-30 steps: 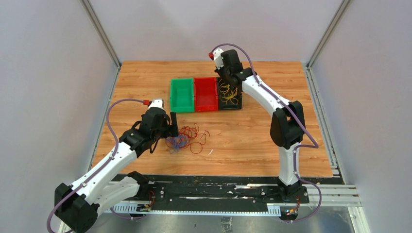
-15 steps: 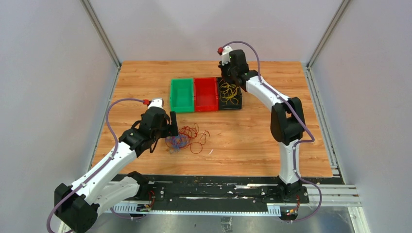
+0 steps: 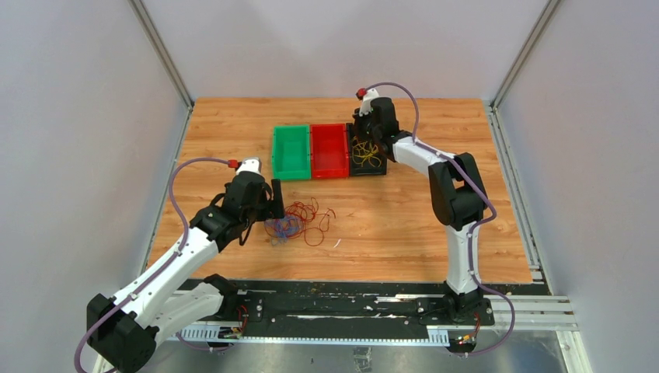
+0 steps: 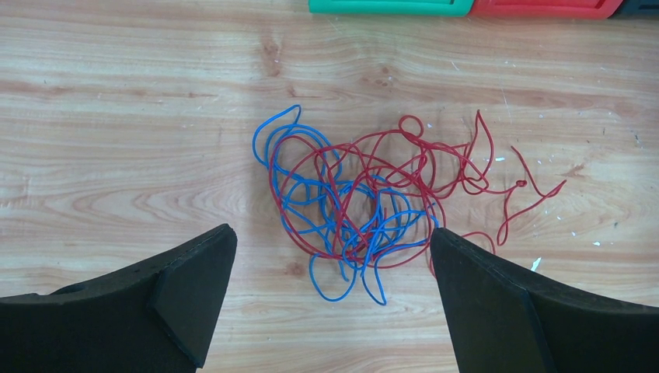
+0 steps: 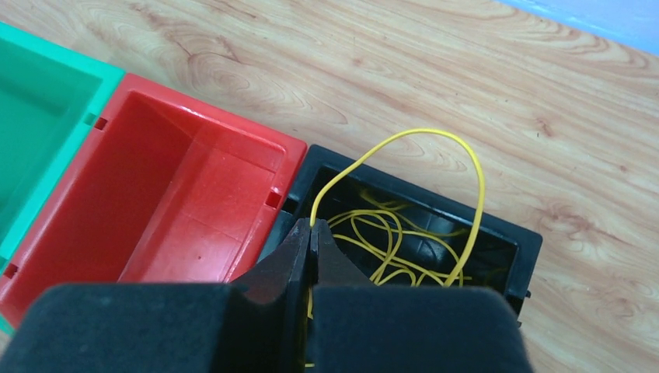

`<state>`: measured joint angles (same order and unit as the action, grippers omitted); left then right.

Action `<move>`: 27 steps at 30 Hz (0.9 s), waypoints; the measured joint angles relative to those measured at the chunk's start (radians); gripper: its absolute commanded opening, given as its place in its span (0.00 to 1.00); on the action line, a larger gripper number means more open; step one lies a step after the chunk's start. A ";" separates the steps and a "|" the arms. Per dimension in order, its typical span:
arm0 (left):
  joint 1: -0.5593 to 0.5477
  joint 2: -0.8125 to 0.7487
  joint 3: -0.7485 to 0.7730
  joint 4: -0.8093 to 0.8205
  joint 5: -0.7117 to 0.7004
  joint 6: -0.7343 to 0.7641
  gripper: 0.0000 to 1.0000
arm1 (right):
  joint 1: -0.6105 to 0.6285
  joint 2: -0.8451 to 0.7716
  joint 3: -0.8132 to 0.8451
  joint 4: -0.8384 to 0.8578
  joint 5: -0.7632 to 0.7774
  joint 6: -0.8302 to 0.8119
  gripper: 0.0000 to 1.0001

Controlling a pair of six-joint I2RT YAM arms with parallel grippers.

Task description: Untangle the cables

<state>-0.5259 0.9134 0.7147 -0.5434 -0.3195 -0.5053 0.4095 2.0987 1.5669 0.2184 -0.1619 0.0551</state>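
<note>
Cables (image 4: 350,206), red and blue, lay tangled on the table (image 4: 116,116) well short of the red bin (image 3: 329,151), squarely between the spread jaws of the left gripper (image 4: 330,237). Just past that bin, the right gripper (image 5: 311,233) pinched a yellow cable (image 5: 435,134).

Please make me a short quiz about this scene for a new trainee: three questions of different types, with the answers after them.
1. True or false: the left pincer is open, near the red and blue tangle.
2. Which bin holds the yellow cables? A green bin, B red bin, C black bin.
3. Fill in: the right pincer is shut on a ___ cable.
Key: 1 true; 2 C; 3 yellow, the yellow cable looping up from that bin.
</note>
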 measured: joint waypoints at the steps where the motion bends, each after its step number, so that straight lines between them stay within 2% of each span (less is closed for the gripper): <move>1: 0.000 -0.001 0.000 -0.002 0.000 0.000 1.00 | 0.000 0.000 -0.014 0.017 0.006 0.005 0.00; 13: 0.000 -0.024 0.000 -0.013 -0.001 0.000 1.00 | -0.013 0.036 -0.070 0.108 0.040 0.016 0.00; 25: 0.000 -0.031 0.000 -0.014 -0.003 0.000 1.00 | -0.014 0.105 -0.070 0.110 0.053 0.015 0.00; 27: 0.000 -0.033 0.000 -0.014 -0.004 0.000 1.00 | -0.013 0.105 -0.066 0.105 0.058 0.013 0.05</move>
<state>-0.5259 0.8803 0.7147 -0.5571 -0.3233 -0.5053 0.3962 2.2040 1.5005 0.3237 -0.1043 0.0681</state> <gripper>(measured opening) 0.994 0.015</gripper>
